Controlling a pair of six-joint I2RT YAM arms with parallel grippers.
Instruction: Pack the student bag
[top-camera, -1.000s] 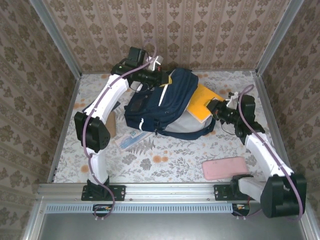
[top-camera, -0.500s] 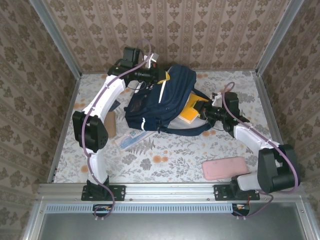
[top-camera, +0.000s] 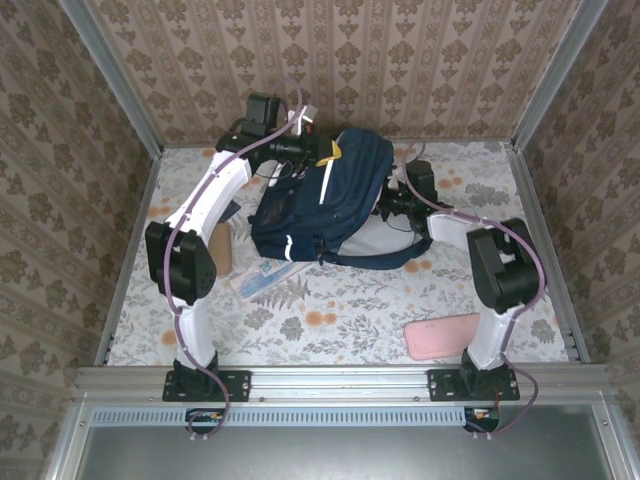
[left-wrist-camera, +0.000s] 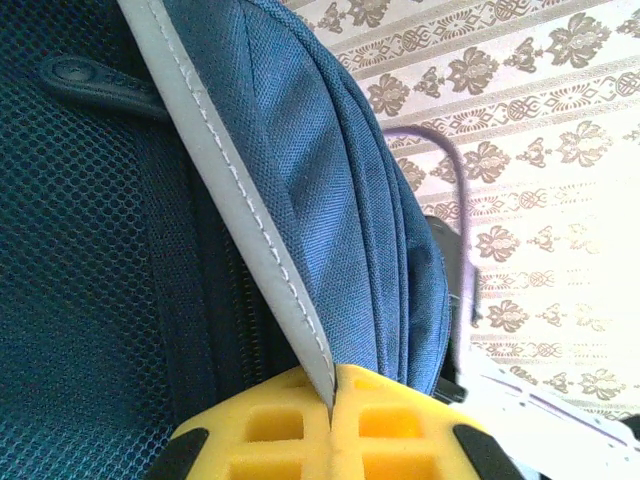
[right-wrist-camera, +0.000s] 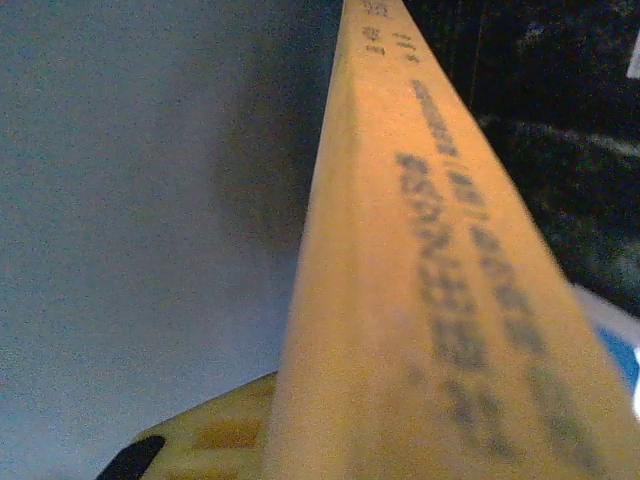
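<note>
Expecting a soft, floppy student bag (top-camera: 330, 205), you've left fingers (left-wrist-camera: 265, 435) pinched shut on its grey trim (left-wrist-camera: 240, 220) — good hold pt — right fingers (right-wrist-camera: 215, 432) pinching the yellow book (right-wrist-camera: 430, 300).

Count: one backpack (top-camera: 350, 185), navy. One book (right-wrist-camera: 430, 250), yellow. One pouch (top-camera: 450, 336), pink. One card (top-camera: 221, 250), brown, flat. One packet (top-camera: 262, 279), pale with blue print. Two robot arms: left arm (top-camera: 215, 195), right arm (top-camera: 505, 270).

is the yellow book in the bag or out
In: the right wrist view shows the yellow book running into the student bag, grey lining beside it.
</note>
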